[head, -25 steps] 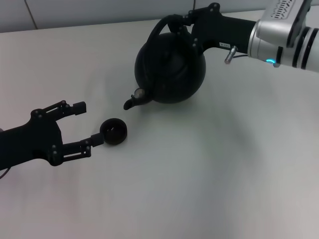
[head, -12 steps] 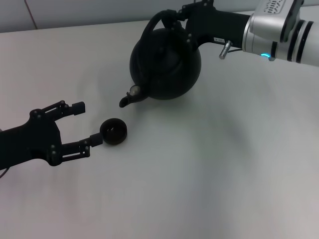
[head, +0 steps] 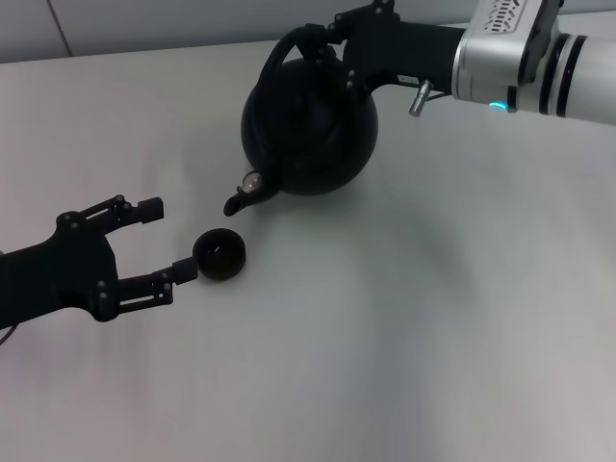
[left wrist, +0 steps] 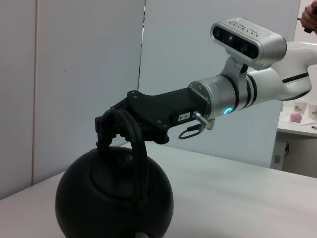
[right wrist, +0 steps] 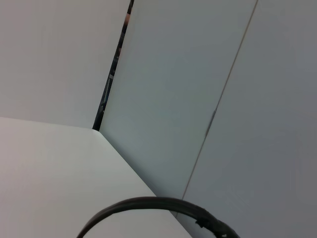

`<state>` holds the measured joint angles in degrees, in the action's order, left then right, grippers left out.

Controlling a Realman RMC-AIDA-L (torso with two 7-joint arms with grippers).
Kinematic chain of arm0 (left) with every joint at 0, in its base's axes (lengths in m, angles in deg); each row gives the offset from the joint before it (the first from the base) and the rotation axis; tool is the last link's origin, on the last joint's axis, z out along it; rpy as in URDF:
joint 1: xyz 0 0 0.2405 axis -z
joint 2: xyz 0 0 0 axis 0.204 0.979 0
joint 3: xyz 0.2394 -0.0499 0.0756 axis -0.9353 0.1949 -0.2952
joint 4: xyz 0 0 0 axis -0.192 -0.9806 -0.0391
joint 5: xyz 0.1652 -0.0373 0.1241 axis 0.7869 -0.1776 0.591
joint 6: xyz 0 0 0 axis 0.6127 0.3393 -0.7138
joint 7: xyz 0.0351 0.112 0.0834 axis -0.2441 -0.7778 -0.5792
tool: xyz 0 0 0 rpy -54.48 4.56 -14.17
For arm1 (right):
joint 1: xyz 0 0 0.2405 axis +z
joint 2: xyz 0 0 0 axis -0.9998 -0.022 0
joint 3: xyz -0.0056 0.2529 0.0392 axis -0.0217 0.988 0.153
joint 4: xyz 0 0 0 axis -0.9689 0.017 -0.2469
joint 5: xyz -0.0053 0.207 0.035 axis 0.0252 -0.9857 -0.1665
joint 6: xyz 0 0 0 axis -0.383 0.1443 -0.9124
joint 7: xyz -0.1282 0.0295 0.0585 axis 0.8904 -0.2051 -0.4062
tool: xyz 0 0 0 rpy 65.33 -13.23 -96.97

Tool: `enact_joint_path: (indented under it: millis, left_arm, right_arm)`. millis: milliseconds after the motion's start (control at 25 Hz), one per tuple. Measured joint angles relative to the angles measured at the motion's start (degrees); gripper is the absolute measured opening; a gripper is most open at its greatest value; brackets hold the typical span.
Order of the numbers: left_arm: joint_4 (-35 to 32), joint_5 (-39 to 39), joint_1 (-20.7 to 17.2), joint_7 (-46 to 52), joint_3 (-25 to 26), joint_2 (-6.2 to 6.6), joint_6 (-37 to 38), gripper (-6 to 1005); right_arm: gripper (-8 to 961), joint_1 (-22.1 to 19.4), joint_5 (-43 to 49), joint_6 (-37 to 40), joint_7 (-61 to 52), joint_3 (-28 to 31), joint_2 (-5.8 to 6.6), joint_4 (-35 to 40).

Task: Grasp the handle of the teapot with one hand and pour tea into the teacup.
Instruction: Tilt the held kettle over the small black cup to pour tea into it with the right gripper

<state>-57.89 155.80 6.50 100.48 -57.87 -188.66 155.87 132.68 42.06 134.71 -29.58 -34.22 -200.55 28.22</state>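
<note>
Stretching plain and white, the bench [head: 404, 318] meets pale wall panels [left wrist: 89, 74] behind. The right pincer [head: 332, 37] is clenched on the handle [head: 289, 48] of the teapot [head: 308, 130], spout tipped near the teacup [head: 220, 254]. The left pincer [head: 168, 239], released, sits beside the teacup.

matt black teapot [head: 308, 135], smooth white table [head: 404, 318]

The head camera looks down over the table [head: 404, 318]; the left wrist camera looks level and close at the teapot [left wrist: 114, 203], which both share
</note>
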Motion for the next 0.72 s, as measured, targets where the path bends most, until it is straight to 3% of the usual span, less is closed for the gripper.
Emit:
enact_joint_path:
  millis: [720]
  left_arm:
    - [-0.16,0.00,0.00,0.14,0.33,0.00,0.00,860]
  right_arm:
    - [96,0.26,-0.10,0.00,0.79,-4.14,-0.09,3.08]
